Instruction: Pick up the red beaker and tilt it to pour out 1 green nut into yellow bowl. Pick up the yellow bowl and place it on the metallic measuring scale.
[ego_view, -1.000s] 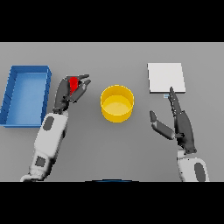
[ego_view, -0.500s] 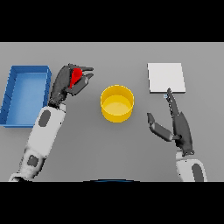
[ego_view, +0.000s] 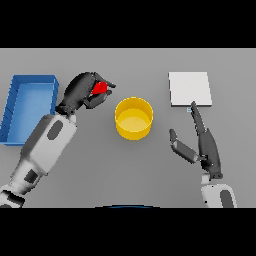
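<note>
My left hand (ego_view: 82, 91) is shut on the red beaker (ego_view: 100, 88), held above the table just left of the yellow bowl (ego_view: 133, 118). Only a small red part of the beaker shows between the fingers and thumb. The bowl stands at the table's middle, with nothing visible inside it. The metallic measuring scale (ego_view: 189, 88) is a pale square plate at the back right. My right hand (ego_view: 204, 144) is open to the right of the bowl, fingers pointing toward the scale's near edge. No green nut shows.
A blue bin (ego_view: 31, 106) lies at the far left, beside my left forearm.
My left hand has lifted the red beaker and carried it right, toward the bowl. The right hand has drifted slightly nearer.
</note>
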